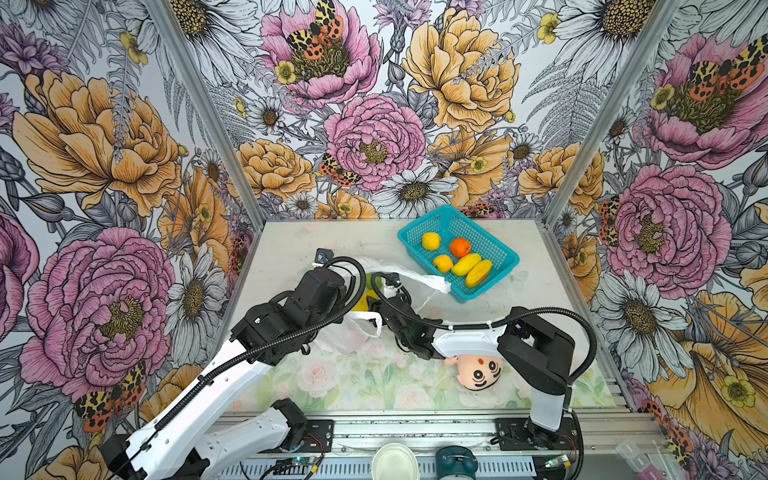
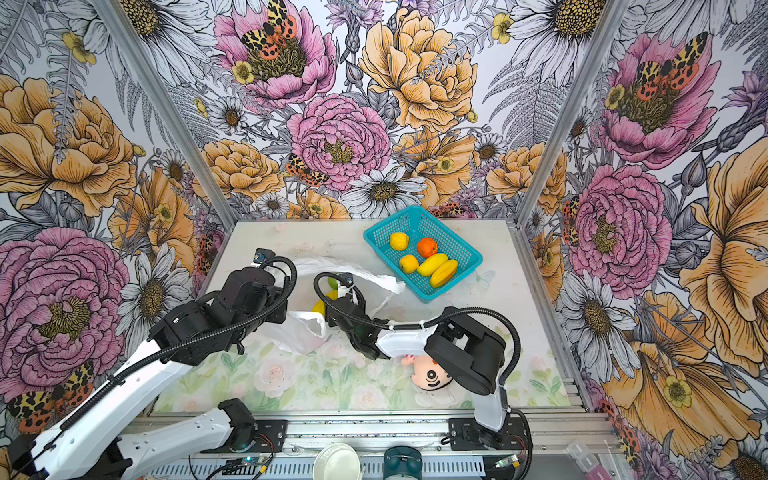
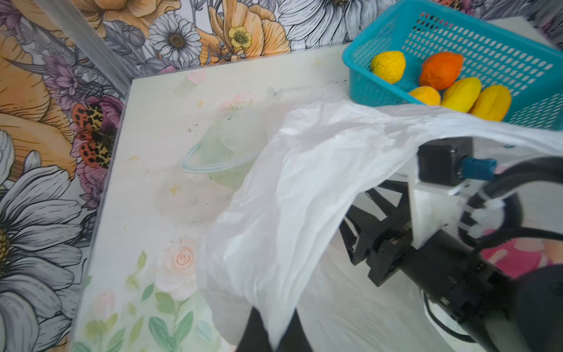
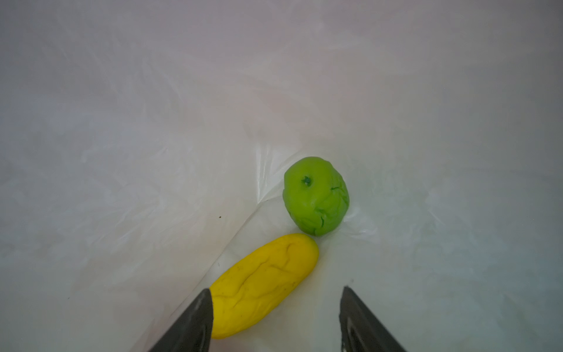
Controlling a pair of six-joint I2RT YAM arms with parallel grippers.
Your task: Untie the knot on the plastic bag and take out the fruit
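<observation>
The white plastic bag (image 1: pixel 358 332) (image 2: pixel 300 332) lies mid-table with its mouth spread wide; the knot is out of view. My left gripper (image 3: pixel 274 333) is shut on a fold of the bag's film (image 3: pixel 304 183) and holds it up. My right gripper (image 4: pixel 276 291) is inside the bag (image 4: pixel 152 122), open, with nothing between its fingers. An elongated yellow fruit (image 4: pixel 262 283) (image 1: pixel 360 303) lies by one fingertip (image 4: pixel 204 304). A green fruit (image 4: pixel 315 196) (image 2: pixel 331 283) rests just beyond it. Both top views show only slivers of these two fruits between the arms.
A teal basket (image 1: pixel 492 245) (image 2: pixel 461 245) (image 3: pixel 487 39) at the back right holds several yellow fruits and an orange one (image 1: pixel 460 247). A plush doll (image 1: pixel 478 370) (image 2: pixel 432 376) lies under my right arm. A white cup (image 1: pixel 394 461) stands at the front rail.
</observation>
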